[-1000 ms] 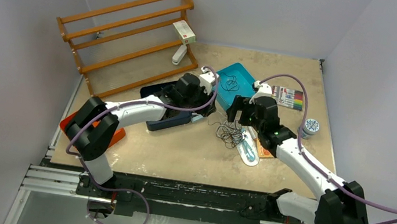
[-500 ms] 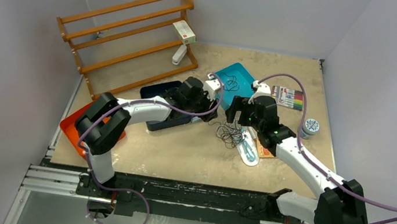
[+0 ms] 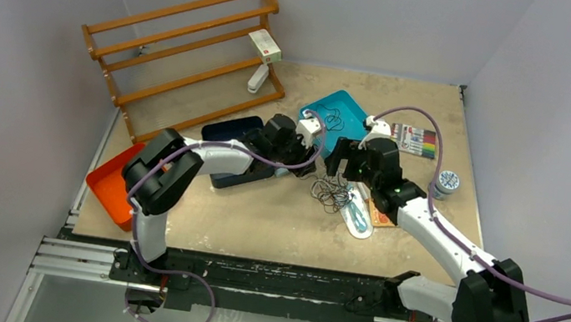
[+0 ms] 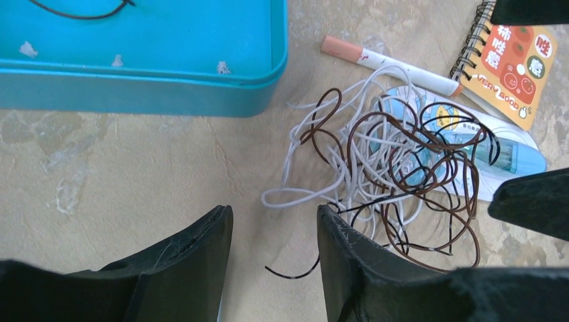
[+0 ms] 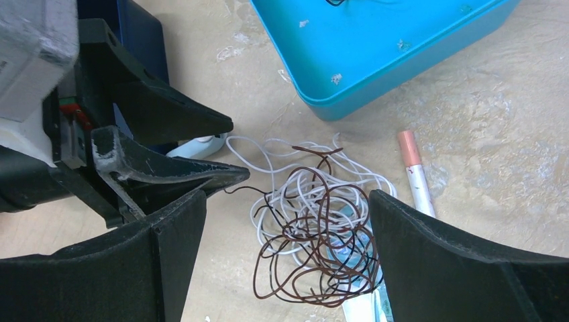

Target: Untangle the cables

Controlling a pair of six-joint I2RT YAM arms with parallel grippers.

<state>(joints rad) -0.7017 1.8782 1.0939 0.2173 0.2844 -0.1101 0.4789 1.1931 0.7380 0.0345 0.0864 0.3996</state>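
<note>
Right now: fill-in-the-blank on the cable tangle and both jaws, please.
The cable tangle mixes white, black and ___ cords.
The right gripper has its jaws wide ___ over the tangle.
The left gripper holds ___.
Missing words: brown; open; nothing.

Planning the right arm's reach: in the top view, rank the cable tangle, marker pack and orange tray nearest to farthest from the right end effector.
1. cable tangle, just toward the near edge from the right end effector.
2. marker pack, to its right, toward the back.
3. orange tray, at the table's far left edge.
</note>
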